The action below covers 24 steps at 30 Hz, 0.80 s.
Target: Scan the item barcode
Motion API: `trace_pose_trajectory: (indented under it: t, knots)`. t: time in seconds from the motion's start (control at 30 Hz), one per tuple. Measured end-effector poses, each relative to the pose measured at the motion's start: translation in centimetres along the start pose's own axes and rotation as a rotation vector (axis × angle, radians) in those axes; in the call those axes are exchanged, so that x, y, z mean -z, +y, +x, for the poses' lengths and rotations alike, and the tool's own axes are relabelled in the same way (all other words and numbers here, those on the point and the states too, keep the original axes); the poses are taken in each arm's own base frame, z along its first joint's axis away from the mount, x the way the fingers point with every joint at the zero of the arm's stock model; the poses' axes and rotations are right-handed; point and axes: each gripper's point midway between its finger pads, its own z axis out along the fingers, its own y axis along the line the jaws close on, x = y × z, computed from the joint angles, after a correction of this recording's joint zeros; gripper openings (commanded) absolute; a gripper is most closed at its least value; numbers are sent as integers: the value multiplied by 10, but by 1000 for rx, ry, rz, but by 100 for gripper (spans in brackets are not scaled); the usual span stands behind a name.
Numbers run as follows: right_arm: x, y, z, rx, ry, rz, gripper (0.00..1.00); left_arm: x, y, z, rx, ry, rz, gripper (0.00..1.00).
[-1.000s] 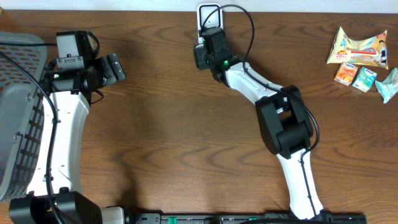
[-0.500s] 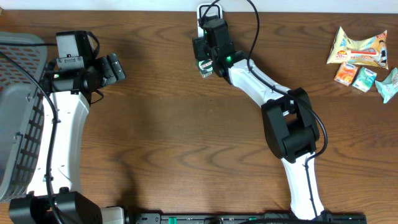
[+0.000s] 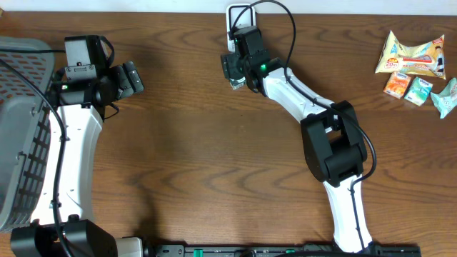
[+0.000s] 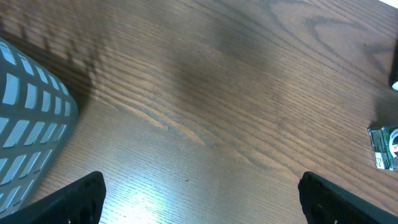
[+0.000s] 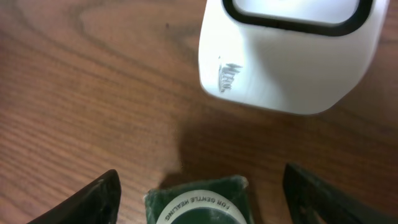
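Since a second ago the right claw (image 3: 230, 68) has spread its fingers and let go of the small dark green packet (image 3: 234, 81). The packet was hidden in the grip then and now lies on the brown wooden worktop (image 3: 186, 157), just under the claw's tip. The left arm and left claw (image 3: 131, 77) have not shifted.

In the right wrist view the right claw (image 5: 208, 198) stands open. Its black fingers (image 5: 93, 200) sit on either side of the packet (image 5: 199, 203), with bare wood showing between each finger and the packet's edges, so nothing is gripped. The packet's round white label faces up and reads "FOR GENTLE HEALING". Just beyond it stands the white plastic scanner with a black-rimmed window (image 5: 283, 68), near the packet but not touching it.

Overhead, the scanner (image 3: 240, 16) sits at the far edge of the worktop and a black cable loops from the right claw back along the right arm. The claw covers part of the packet there, so I cannot tell whether it lies quite flat.

The left claw (image 4: 211, 199) is wide open over bare wood and holds nothing. A grey plastic mesh basket (image 4: 28, 130) is at its left. At the far right corner, well apart, lie a yellow snack bag (image 3: 413, 56), an orange carton (image 3: 395, 84), a green carton (image 3: 418, 90) and a teal wrapper (image 3: 447, 97).
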Motion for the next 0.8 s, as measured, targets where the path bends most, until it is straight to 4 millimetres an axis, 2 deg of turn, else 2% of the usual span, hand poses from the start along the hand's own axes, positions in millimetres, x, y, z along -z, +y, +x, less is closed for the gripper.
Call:
trace_pose_trajectory:
  t: [0.23,0.33,0.4,0.57,0.8]
  knots:
    - [0,8,8,0,34,-51,81,0,0,0,0,0,0,98]
    - [1,10,13,2,57,-61,77,0,0,0,0,0,0,98]
    - [1,9,17,4,71,-59,72,0,0,0,0,0,0,97]
    - [1,2,22,7,92,-22,70,0,0,0,0,0,0,98]
    - [0,-14,20,-5,84,34,71,0,0,0,0,0,0,98]
